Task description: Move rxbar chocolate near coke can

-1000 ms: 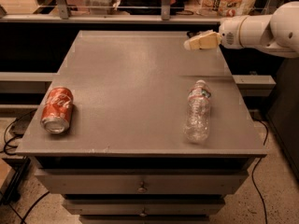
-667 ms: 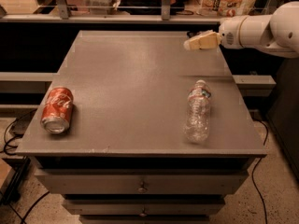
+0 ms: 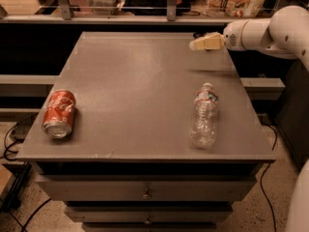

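Gripper (image 3: 206, 43) hangs above the far right part of the grey table (image 3: 145, 76), its cream tip pointing left, at the end of the white arm (image 3: 270, 30) that reaches in from the right edge of the view; whether it is open, closed or gripping something cannot be told; a faint shadow lies on the tabletop just below it. Near the front left corner of the table lies the coke can (image 3: 59, 114), on its side, with 1 silver end turned toward the front edge and the white script facing up; it is well apart from the gripper, diagonally across the tabletop; where the rxbar chocolate is cannot be made out in this view. Toward the front right, 1 clear plastic bottle (image 3: 204, 116) lies on its side, cap pointing to the far edge and a label band near the neck; it lies between the gripper and the front edge, touching neither. Below the tabletop, 2 drawers (image 3: 145, 191) show small knobs; dark cables (image 3: 10, 144) trail on the floor at the left.
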Controlling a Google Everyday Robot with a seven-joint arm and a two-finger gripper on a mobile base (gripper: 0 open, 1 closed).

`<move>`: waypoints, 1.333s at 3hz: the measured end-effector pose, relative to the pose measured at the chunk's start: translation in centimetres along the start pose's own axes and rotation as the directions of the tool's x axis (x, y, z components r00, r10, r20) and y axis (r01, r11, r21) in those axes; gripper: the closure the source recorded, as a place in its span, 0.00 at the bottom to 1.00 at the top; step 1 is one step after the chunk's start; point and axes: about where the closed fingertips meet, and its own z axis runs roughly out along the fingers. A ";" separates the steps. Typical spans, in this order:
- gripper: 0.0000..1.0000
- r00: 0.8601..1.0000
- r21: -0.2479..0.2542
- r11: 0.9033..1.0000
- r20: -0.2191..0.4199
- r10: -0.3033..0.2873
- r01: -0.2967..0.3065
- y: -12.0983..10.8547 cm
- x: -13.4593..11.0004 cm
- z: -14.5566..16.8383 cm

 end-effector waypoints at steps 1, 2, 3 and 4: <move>0.00 1.000 0.023 1.000 -0.015 0.013 -0.013 -1.5 0.5 1.2; 0.00 0.999 0.030 0.999 -0.035 0.018 -0.016 -2.4 1.1 2.4; 0.00 0.998 0.034 0.999 -0.056 0.032 -0.030 -3.0 2.0 3.7; 0.00 0.996 0.036 0.998 -0.073 0.050 -0.047 -3.6 3.0 4.8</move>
